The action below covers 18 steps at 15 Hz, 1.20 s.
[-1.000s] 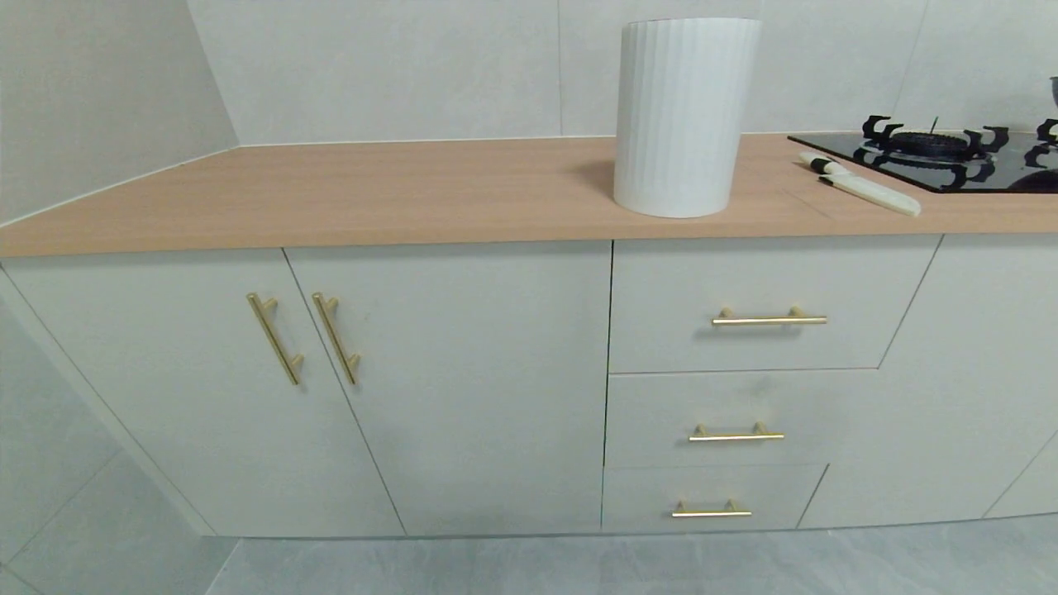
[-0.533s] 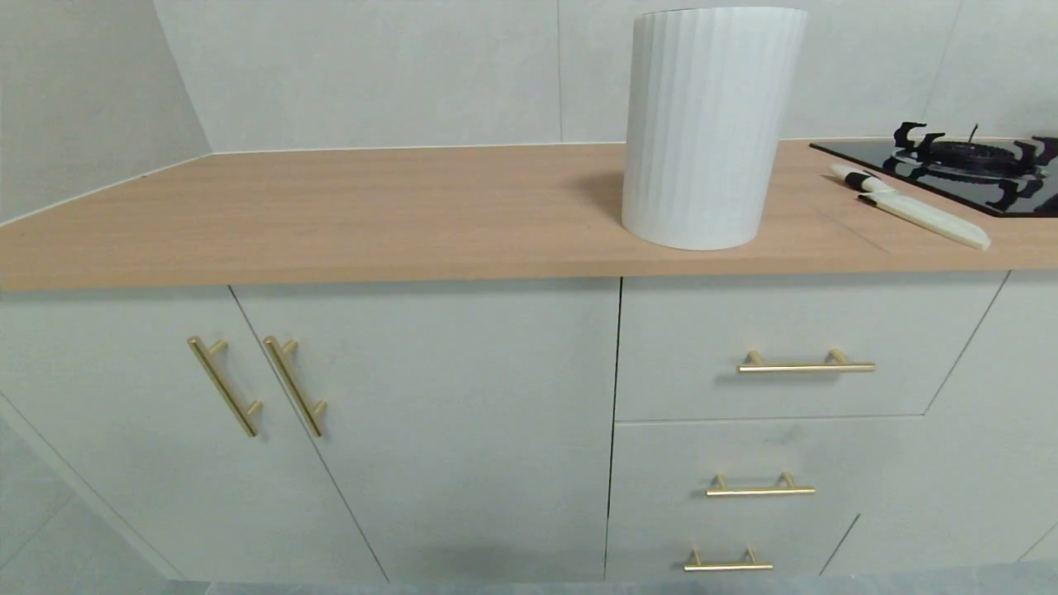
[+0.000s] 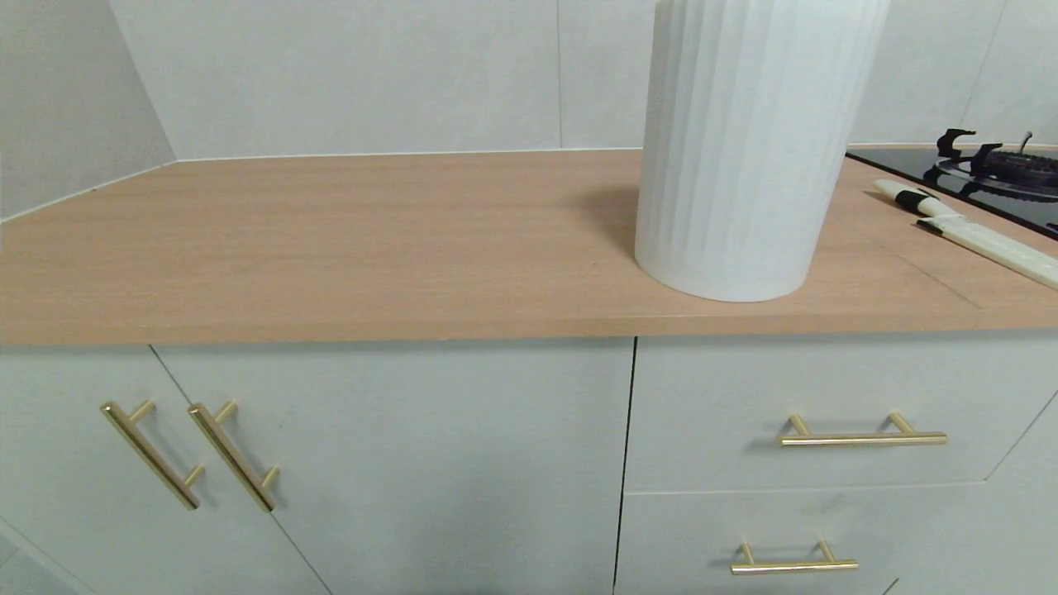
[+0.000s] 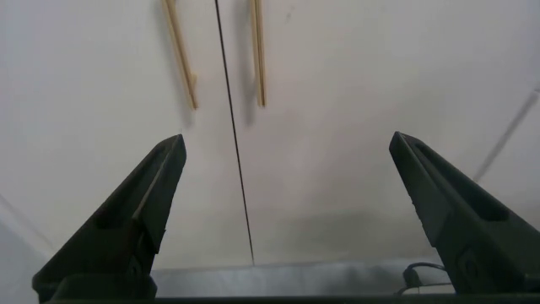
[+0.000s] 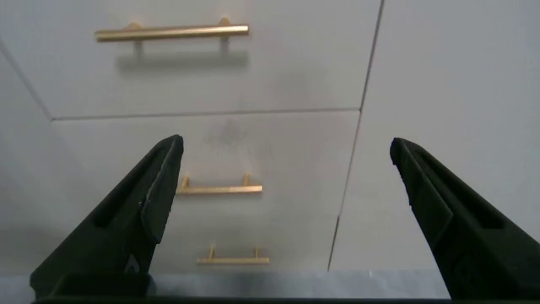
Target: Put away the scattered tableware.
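Observation:
A white knife (image 3: 975, 234) with a black band on its handle lies on the wooden countertop (image 3: 331, 240) at the right, beside the hob. A tall white ribbed container (image 3: 744, 140) stands upright on the countertop left of the knife. My left gripper (image 4: 287, 160) is open, held low in front of the cabinet doors, with nothing between its fingers. My right gripper (image 5: 287, 160) is open too, facing the drawer fronts, also empty.
A black glass hob (image 3: 984, 178) with a burner grate sits at the far right of the countertop. Below are two cabinet doors with gold handles (image 3: 231, 454) and drawers with gold bar handles (image 3: 860, 436). Tiled walls close off the back and left.
The whole head view has shifted: the counter, container and knife now appear larger and lower, so the camera has moved closer. Nothing on the countertop has moved.

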{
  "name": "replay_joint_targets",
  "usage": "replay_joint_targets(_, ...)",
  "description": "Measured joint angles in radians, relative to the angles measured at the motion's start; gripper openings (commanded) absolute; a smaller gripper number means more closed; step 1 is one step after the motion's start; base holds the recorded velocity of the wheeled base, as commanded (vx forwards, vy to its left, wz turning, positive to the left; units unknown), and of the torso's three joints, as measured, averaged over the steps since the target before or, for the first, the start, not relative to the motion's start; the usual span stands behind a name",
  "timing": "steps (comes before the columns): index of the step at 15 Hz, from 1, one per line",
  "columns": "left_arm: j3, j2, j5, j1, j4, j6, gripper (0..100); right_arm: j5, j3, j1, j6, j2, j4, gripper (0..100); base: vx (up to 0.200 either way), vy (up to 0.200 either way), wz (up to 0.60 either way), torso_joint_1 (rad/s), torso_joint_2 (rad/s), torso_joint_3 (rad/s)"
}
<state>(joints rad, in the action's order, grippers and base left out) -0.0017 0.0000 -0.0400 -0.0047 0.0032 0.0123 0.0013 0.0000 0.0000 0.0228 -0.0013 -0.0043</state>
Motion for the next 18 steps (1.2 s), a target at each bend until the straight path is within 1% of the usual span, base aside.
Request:
replay_joint_targets(5,0.000,0.000,0.000,0.000,0.000,0.000,100,0.000,0.000,0.000,0.000,0.000,0.000,100,0.000,0.000,0.00,0.000,0.00,0.000)
replay_joint_targets(14,0.000,0.000,0.000,0.000,0.000,0.000,100,0.000,0.000,0.000,0.000,0.000,0.000,100,0.000,-0.200,0.00,0.001,0.00,0.000)
replay_joint_targets(18,0.000,0.000,0.000,0.001,-0.001,0.000,100,0.000,0.000,0.000,-0.001,0.000,0.000,100,0.000,0.000,0.00,0.000,0.00,0.000)
